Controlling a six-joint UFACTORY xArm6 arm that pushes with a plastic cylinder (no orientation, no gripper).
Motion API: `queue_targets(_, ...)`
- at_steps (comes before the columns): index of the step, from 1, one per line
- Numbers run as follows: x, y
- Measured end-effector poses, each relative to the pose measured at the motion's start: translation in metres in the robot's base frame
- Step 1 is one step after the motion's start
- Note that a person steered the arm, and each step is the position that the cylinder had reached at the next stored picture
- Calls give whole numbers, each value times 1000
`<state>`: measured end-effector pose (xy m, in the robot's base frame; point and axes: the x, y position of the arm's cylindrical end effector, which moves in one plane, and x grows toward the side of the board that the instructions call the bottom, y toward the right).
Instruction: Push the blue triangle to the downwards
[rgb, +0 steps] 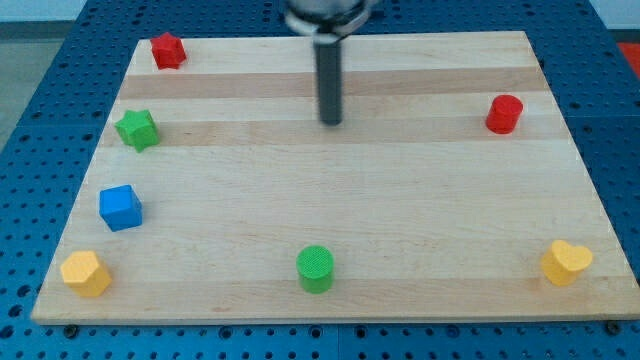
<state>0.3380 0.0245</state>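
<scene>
My tip (330, 122) stands on the wooden board (400, 220) at the upper middle, far from every block. The only blue block (120, 207) sits near the left edge; it looks like a cube, and no blue triangle can be made out. It lies well to the left of and below my tip.
A red star-like block (167, 50) sits at the top left, a green star (137, 129) below it. A yellow block (85, 272) is at the bottom left, a green cylinder (315, 268) at the bottom middle, a yellow heart (566, 262) at the bottom right, a red cylinder (504, 114) at the right.
</scene>
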Motion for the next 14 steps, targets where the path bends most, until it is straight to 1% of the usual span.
queue_targets(1, -58, 46)
queue_targets(2, -115, 46)
queue_targets(3, -146, 37)
queue_targets(5, -145, -11)
queue_targets(8, -141, -142)
queue_targets(9, -127, -152)
queue_targets(10, -133, -121)
queue_targets(11, -146, -107)
queue_targets(12, -142, -106)
queue_targets(13, -125, -105)
queue_targets(14, -115, -95)
